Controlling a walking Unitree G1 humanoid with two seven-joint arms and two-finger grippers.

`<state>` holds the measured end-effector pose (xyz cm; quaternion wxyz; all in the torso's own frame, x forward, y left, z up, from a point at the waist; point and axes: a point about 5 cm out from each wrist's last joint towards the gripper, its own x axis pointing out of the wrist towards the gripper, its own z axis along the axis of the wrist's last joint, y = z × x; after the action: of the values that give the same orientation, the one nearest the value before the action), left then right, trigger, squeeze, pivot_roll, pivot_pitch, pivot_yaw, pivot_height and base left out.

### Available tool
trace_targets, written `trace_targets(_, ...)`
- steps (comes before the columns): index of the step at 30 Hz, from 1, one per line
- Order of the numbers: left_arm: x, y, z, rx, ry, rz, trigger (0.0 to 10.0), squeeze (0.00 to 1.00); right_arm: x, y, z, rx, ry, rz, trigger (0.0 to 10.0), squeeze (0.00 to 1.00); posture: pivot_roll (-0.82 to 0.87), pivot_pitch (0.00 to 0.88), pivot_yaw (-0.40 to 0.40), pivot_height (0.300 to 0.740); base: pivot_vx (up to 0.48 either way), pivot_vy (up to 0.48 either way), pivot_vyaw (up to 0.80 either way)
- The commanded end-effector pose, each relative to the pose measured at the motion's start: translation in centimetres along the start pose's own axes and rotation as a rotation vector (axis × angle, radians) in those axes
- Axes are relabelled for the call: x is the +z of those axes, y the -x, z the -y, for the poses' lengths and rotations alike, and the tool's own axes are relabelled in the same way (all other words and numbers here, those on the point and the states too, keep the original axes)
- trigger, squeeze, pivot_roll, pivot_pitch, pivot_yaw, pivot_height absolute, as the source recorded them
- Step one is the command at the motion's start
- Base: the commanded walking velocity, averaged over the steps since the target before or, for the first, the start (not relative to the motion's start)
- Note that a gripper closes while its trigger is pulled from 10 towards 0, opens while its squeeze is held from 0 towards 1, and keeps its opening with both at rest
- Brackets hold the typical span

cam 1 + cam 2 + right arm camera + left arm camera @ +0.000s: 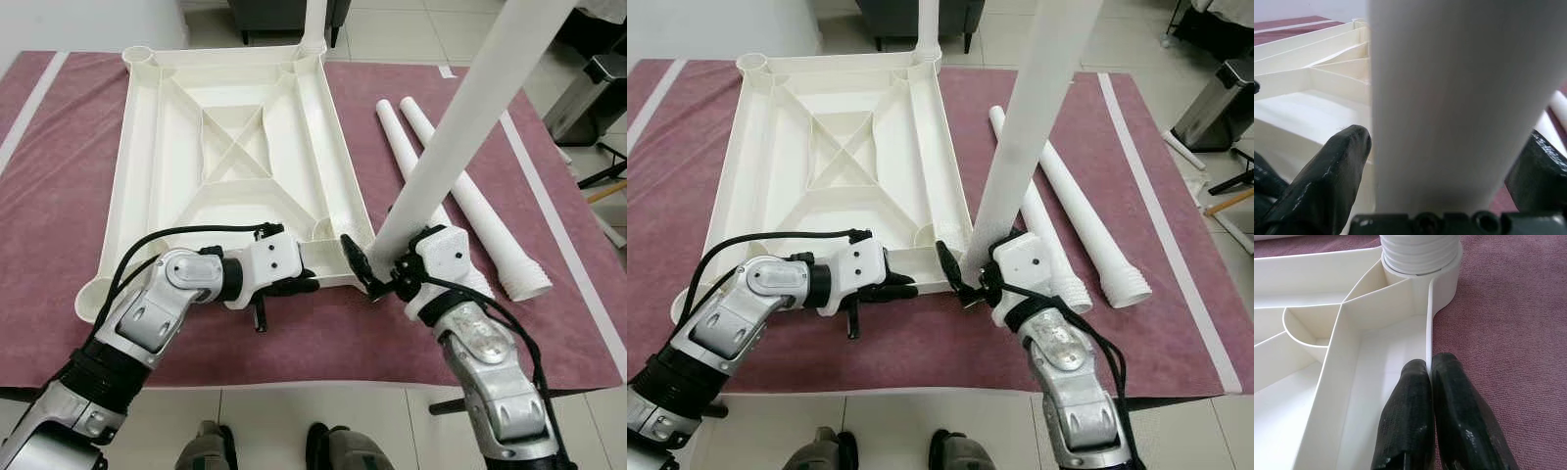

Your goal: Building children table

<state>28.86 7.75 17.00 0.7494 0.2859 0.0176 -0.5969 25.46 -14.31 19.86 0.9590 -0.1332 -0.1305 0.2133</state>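
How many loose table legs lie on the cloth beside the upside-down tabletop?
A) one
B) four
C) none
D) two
D: two white legs lie side by side on the cloth to the right of the tabletop, while the right gripper is open around a third leg standing at the near corner.

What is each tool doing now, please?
Left tool: shut on the tabletop rim.
Right tool: open around the upright leg.
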Motion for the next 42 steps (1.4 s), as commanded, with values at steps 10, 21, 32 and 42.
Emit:
trace_targets(10, -0.6, 0.5, 0.0, 0.011, 0.028, -0.012, 10.0, 0.0, 0.3, 0.0, -0.1, 0.247, -0.073, -0.029, 10.0, 0.0, 0.04, 0.186, 0.036, 0.74, 0.0, 0.0, 0.0)
trace_targets(21, -0.7, 0.6, 0.1, 0.01, 0.03, -0.014, 10.0, 0.0, 0.2, 0.3, 0.5, 0.335, -0.042, -0.056, 10.0, 0.0, 0.04, 0.184, 0.033, 0.74, 0.0, 0.0, 0.0)
trace_targets(32, -0.7, 0.6, 0.2, 0.003, 0.028, -0.015, 10.0, 0.0, 0.3, 0.0, 2.1, 0.333, -0.018, -0.064, 10.0, 0.0, 0.04, 0.18, 0.038, 0.74, 0.0, 0.0, 0.0)
trace_targets(42, -0.7, 0.6, 0.2, 0.002, 0.029, -0.016, 10.0, 0.0, 0.4, 0.1, 2.2, 0.346, -0.021, -0.063, 3.1, 0.0, 0.04, 0.18, 0.039, 0.74, 0.0, 0.0, 0.0)
